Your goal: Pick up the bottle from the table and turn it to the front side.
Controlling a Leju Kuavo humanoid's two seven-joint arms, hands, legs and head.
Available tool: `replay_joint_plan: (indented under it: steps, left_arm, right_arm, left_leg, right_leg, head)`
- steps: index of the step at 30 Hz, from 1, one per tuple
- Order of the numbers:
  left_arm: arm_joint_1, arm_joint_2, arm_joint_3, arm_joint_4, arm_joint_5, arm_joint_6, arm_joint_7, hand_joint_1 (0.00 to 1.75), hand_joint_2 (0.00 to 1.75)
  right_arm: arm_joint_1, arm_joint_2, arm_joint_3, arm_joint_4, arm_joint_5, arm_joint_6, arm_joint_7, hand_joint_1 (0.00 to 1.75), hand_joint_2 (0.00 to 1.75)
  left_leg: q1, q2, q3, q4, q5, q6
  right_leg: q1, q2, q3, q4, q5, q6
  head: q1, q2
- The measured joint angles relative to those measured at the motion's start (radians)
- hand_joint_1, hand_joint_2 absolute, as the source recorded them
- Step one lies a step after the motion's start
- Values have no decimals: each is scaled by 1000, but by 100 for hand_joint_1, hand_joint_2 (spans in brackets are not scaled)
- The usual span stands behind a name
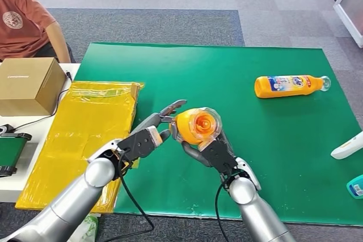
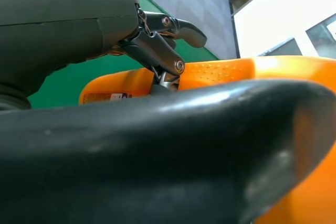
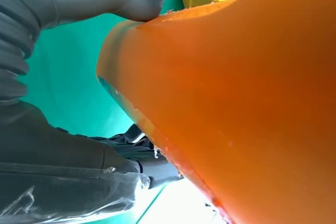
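a: so, where's your bottle (image 1: 198,125)?
b: off the counter (image 1: 265,157), gripped by your right hand (image 1: 212,150), left hand (image 1: 151,134) fingers touching its side.
a: what's left?
b: lifting's done; i'd say you turn it next.

Lighting's pretty even and bright in the head view, daylight-ish, with soft shadows under the arms on the green mat (image 1: 240,72). The yellow plastic sheet (image 1: 85,123) throws some shiny glare along its creases. Head view is sharp enough, slightly soft at the corners. The left wrist view has a blown-out white window (image 2: 277,14), and the thumb up close is a dark blurry mass. In the right wrist view the orange bottle (image 3: 245,103) sits too close to focus.
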Motion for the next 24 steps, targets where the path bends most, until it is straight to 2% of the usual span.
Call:
replay_joint_plan:
  steps: [11, 17, 24]
  left_arm:
    - [28, -1, -10, -43, -38, 16, -24, 0, 0]
    - [70, 7, -8, -109, -27, 30, -57, 0, 0]
    - [139, 40, 25, -201, -16, 37, -98, 0, 0]
  right_arm:
    - [3, 0, -33, 15, 8, -18, 14, 175, 175]
    - [3, -8, -91, 37, 10, -44, 12, 175, 175]
    - [7, -27, -192, 51, 0, -48, -2, 175, 175]
  left_leg:
    - [0, 0, 0, 0, 0, 0]
    - [0, 0, 0, 0, 0, 0]
    - [0, 0, 0, 0, 0, 0]
  right_leg:
    - [0, 0, 0, 0, 0, 0]
    - [0, 0, 0, 0, 0, 0]
    - [0, 0, 0, 0, 0, 0]
  head:
    - [0, 0]
    - [0, 0]
    - [0, 0]
